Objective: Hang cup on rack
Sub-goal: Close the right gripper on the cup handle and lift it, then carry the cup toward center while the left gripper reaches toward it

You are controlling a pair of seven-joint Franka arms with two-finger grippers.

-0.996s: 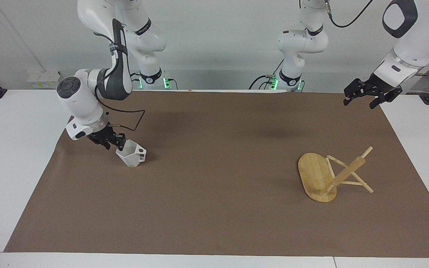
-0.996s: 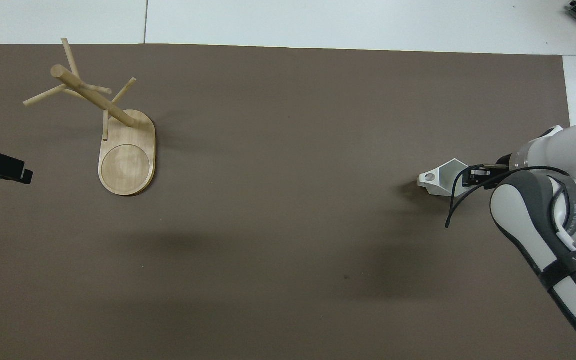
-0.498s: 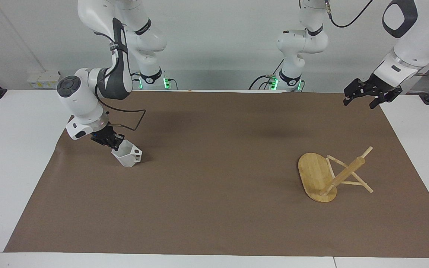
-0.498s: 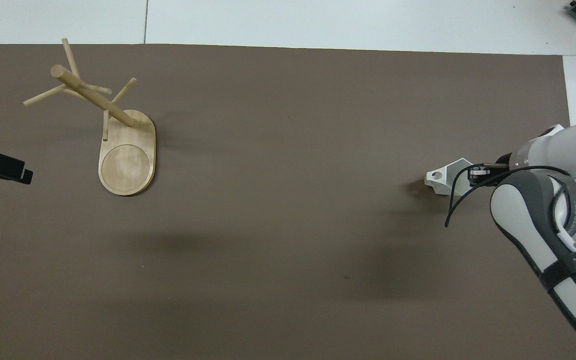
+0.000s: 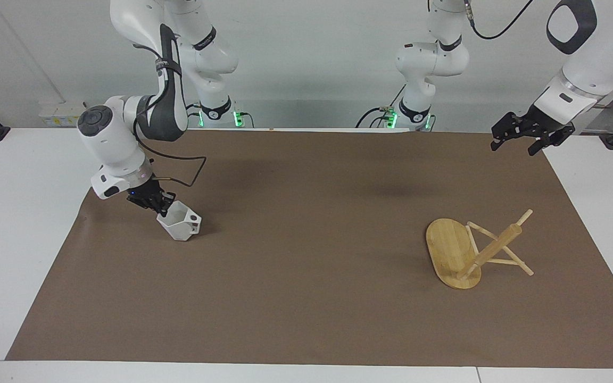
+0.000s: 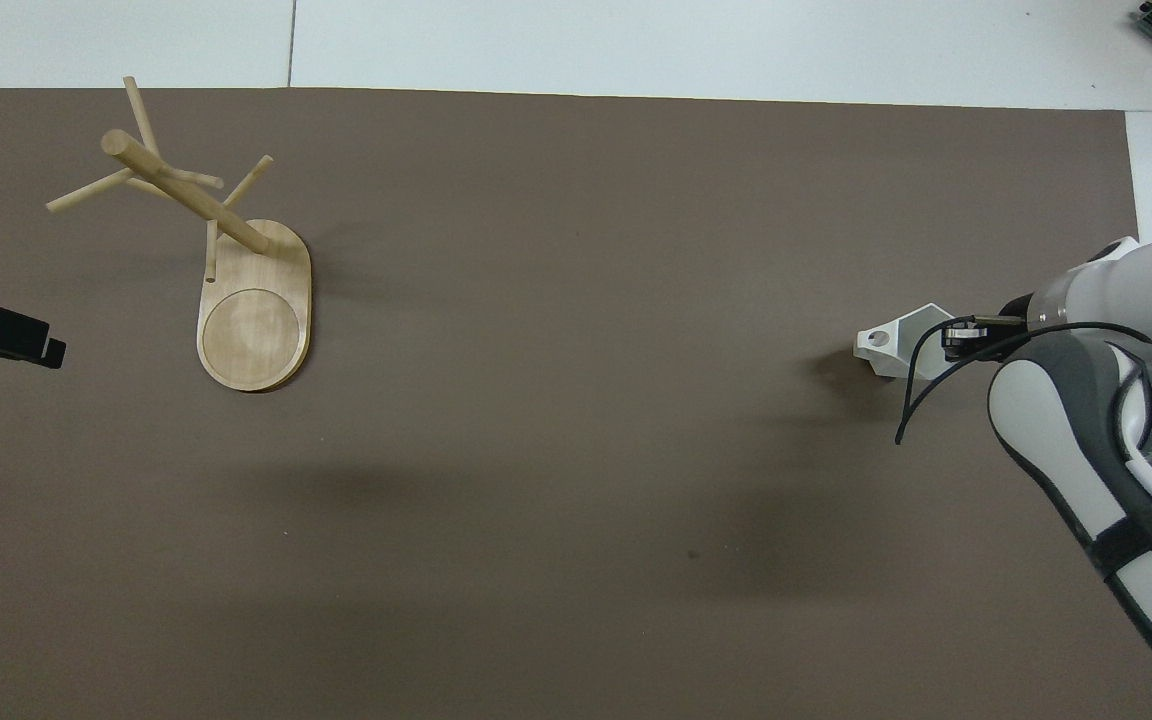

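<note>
The right pincer [image 5: 162,206] grips the tilted cup [image 5: 180,226] by its rim. The left pincer [image 5: 531,134] waits open, holding nothing, near the rack [image 5: 471,250]

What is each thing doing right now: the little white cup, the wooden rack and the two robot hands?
Small white faceted cup: tilted, held at its rim, off the rack.
Light bamboo mug rack with pegs: standing on its base, pegs bare.
Right tool: shut on the cup's rim.
Left tool: open, waiting in the air, holding nothing.
Brown mat: lying flat.
</note>
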